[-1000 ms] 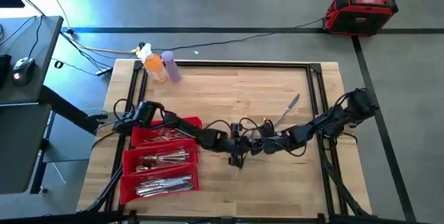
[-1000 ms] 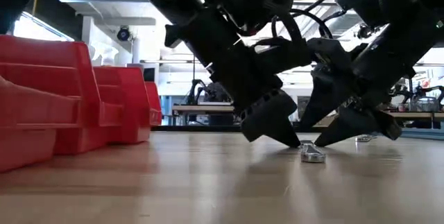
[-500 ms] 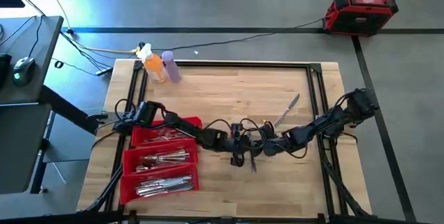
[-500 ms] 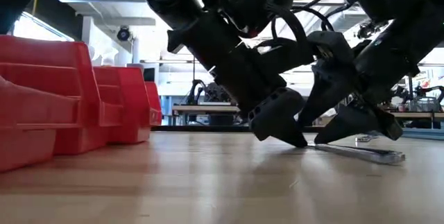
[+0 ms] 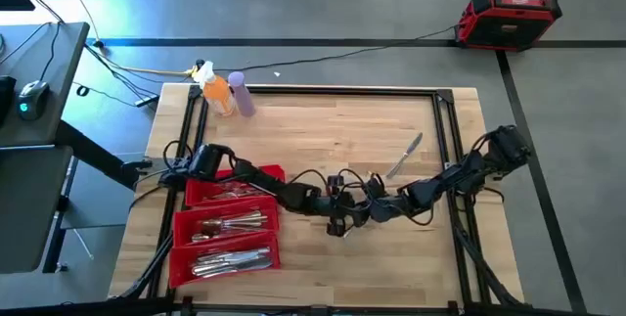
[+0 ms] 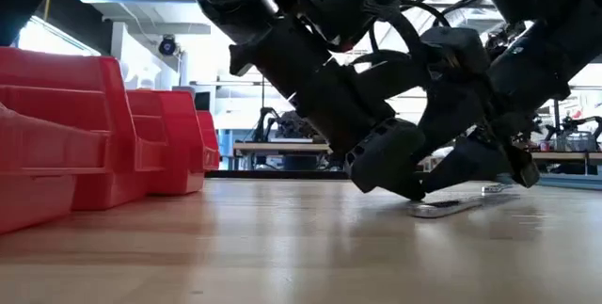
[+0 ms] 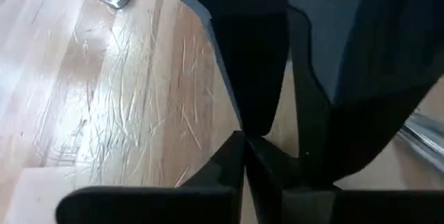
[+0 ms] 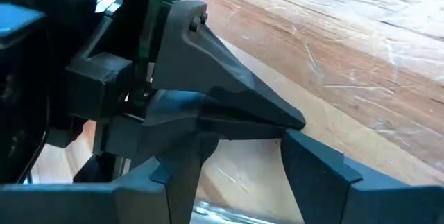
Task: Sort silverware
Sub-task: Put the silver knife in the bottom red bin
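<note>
Both my left gripper (image 5: pixel 337 220) and right gripper (image 5: pixel 360 214) crowd one flat-lying utensil (image 6: pixel 444 208) mid-table; finger state indeterminate; next, lift it toward the red tray (image 5: pixel 178 226).

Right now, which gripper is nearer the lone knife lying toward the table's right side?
The right. The right gripper sits just below-left of the knife in the high view; the left gripper meets it from the tray side, slightly farther off.

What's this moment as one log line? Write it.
left pincer: mid-table, shut | right pincer: facing it, open | utensil: flat on table by both | knife: loose on table | tray: holds silverware
</note>
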Robot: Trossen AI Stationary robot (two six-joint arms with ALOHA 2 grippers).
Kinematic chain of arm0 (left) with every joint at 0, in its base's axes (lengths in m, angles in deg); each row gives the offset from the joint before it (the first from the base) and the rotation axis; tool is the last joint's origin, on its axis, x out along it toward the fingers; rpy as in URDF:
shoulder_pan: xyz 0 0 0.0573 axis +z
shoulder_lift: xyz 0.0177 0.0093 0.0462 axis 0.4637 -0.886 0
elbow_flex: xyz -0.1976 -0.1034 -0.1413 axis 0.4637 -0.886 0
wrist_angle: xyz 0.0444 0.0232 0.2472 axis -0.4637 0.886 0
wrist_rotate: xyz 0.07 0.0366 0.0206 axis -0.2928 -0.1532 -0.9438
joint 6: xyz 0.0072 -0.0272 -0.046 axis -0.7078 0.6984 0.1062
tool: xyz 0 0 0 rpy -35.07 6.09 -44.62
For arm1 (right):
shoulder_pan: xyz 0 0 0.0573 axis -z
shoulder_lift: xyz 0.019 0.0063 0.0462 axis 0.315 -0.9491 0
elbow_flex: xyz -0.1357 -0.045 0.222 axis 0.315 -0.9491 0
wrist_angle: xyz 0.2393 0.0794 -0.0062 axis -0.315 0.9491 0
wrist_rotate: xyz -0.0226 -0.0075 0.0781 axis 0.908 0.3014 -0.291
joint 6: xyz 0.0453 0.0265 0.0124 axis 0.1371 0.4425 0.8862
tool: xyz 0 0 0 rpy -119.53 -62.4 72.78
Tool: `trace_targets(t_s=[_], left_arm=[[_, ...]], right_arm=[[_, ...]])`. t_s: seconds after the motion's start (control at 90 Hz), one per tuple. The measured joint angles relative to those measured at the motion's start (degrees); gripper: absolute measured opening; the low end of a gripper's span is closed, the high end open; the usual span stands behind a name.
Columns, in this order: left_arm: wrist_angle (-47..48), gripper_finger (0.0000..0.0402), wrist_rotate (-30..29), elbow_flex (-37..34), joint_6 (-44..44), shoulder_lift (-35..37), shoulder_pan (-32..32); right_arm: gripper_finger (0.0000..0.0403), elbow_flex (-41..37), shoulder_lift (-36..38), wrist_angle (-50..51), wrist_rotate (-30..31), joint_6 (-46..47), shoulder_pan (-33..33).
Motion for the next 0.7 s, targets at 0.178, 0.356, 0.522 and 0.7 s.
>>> trace_targets(t_s=[0.178,0.356,0.522,0.7], left_arm=[[1.4,0.0000,-1.0,0.1,-0.2,0.7,-0.9],[5.6,0.0000,-1.0,-0.1,-1.6,3.2,-2.7],[10.5,0.0000,4.7,-0.3,-2.6,8.8,-5.1],[4.9,0.0000,29.3,-0.1,-2.2,9.6,-6.1]], right_arm=[[0.0181,0.4,6.2,5.6,0.9,-1.7,-1.1],[0.0181,0.4,14.4,19.7,1.4,2.9,-5.4],[0.0181,0.3,16.9,33.6,2.8,10.1,-11.2],[0.0181,0.1,14.7,40.5,0.7,16.6,-13.1]])
